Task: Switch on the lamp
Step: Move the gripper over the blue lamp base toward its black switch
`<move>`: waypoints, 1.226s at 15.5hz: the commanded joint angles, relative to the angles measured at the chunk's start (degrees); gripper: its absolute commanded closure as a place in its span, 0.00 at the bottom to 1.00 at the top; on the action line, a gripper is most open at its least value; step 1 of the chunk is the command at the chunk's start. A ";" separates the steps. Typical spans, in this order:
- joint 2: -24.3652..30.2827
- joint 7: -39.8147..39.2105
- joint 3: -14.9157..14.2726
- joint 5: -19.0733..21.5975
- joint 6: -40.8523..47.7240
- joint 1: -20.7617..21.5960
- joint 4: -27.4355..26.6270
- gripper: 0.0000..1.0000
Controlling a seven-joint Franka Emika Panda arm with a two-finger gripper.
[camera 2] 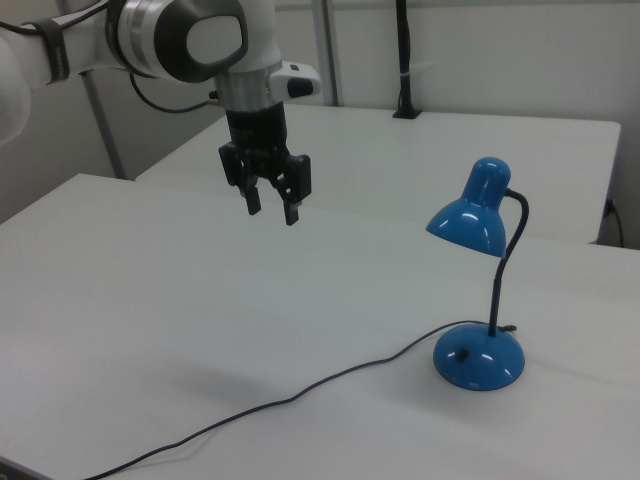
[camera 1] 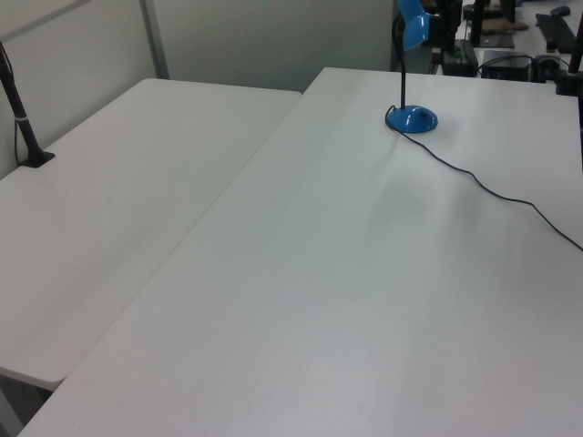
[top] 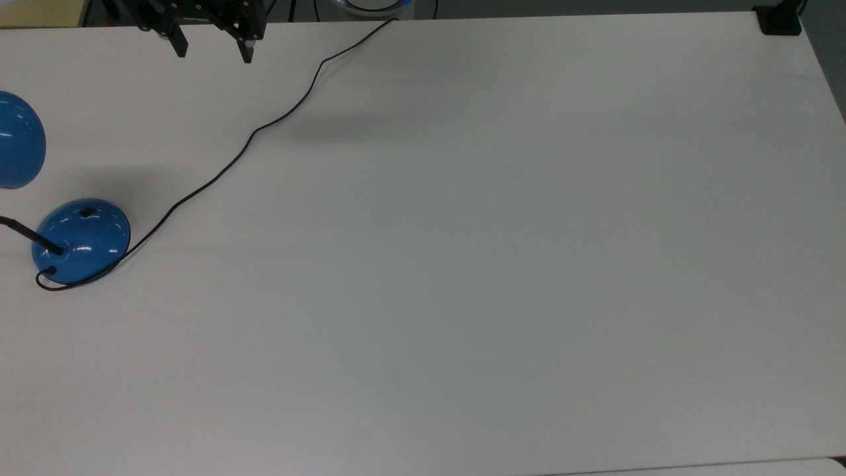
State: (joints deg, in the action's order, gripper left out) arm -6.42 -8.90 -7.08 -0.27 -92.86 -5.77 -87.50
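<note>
The lamp stands on the white table, glossy blue, with a dome base (top: 80, 240) (camera 2: 478, 357) (camera 1: 412, 119), a thin black neck and a rounded shade (camera 2: 473, 215) (top: 16, 140). A small black switch (top: 87, 212) sits on the base. Its black cord (top: 218, 170) trails across the table to the far edge. My gripper (top: 211, 51) (camera 2: 272, 210) hangs open and empty, high above the table, well apart from the lamp; in the top view it is at the upper left, in the right view to the lamp's left.
A second white table (camera 1: 109, 209) adjoins the lamp's table (top: 496, 264). A black post on a foot (camera 1: 27, 137) stands on that second table. A black mount (top: 780, 21) sits at the top view's upper right corner.
</note>
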 commanded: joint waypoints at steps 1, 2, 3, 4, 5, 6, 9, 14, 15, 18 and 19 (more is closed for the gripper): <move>1.84 -0.06 -0.39 0.97 -0.29 0.05 -2.48 1.00; 2.89 -0.06 -0.48 1.06 -4.04 -0.30 -4.93 1.00; 4.64 0.11 -0.39 1.24 -9.04 -1.43 -9.31 1.00; 6.83 0.55 -0.13 1.41 -14.48 -2.14 -14.14 1.00; 9.47 1.33 -0.13 1.41 -20.63 -2.41 -20.01 1.00; 11.58 2.12 -0.13 1.41 -27.56 -2.41 -25.29 1.00; 10.56 4.59 -0.21 0.80 -42.62 -2.58 -32.80 1.00; 1.26 5.21 -0.30 0.80 -64.33 -7.59 -35.55 1.00; -1.64 5.30 -0.30 0.80 -68.90 -8.03 -35.37 1.00; -6.93 4.16 -0.30 0.45 -73.60 -9.96 -33.28 1.00; -8.68 3.20 -0.22 0.36 -73.60 -10.23 -31.34 1.00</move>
State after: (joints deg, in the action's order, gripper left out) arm -10.06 -4.43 -7.44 -0.02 -164.43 -15.03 -123.18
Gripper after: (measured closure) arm 0.991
